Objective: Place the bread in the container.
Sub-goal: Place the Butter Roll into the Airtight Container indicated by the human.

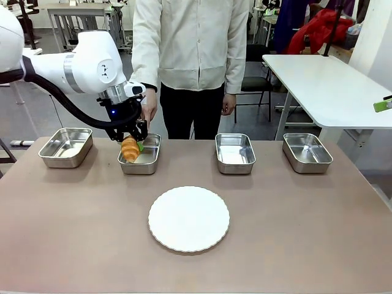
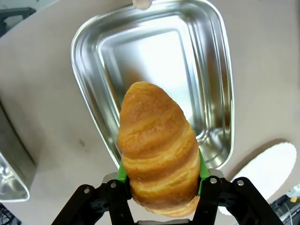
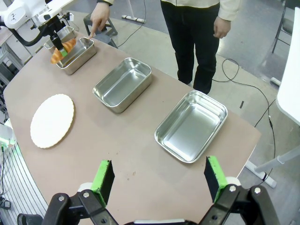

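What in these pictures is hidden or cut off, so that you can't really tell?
- Left wrist view: the bread hides the left gripper's fingers and part of the container.
- Front view: the left gripper covers the person's pointing hand.
- Right wrist view: the person is cut short by the picture edge.

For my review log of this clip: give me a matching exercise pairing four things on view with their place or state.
Things:
1. bread
2. white plate
3. right gripper
4. person's hand

States:
A. open, holding nothing
B. pointing at the far rim of the container
C. clamped in the left gripper above the pan
D. bare, at the table's middle

Pairs: 1-C, 2-D, 3-A, 4-B
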